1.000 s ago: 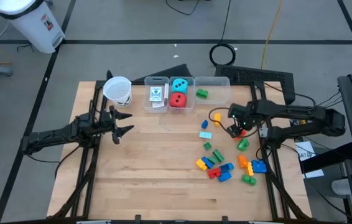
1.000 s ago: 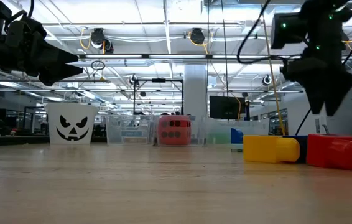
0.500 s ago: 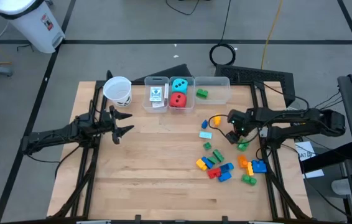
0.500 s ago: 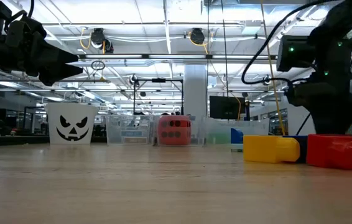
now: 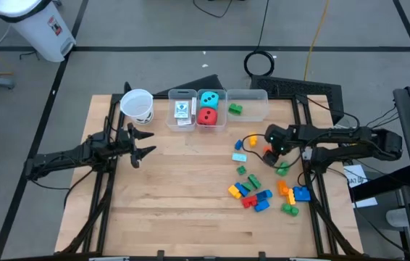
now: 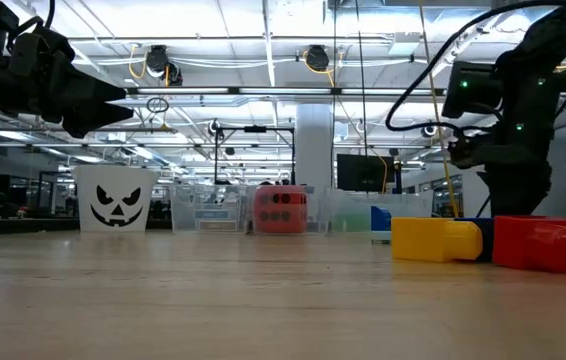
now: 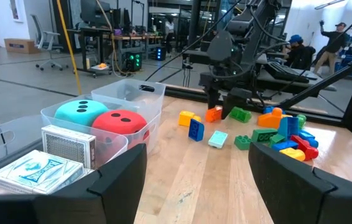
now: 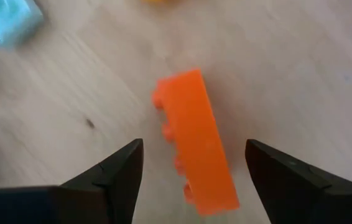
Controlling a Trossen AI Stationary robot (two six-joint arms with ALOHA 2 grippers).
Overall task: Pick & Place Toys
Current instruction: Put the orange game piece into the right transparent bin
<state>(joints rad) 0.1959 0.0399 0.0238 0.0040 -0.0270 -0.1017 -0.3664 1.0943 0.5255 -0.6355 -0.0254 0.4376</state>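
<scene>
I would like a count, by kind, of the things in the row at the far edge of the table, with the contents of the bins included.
White paper cup: 1
Clear bins: 3
Card packs: 3
Dice: 2
Green brick: 1
Total: 10

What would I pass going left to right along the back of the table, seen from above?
White paper cup → bin of card packs → bin with the teal die and red die → bin holding one green brick.
</scene>
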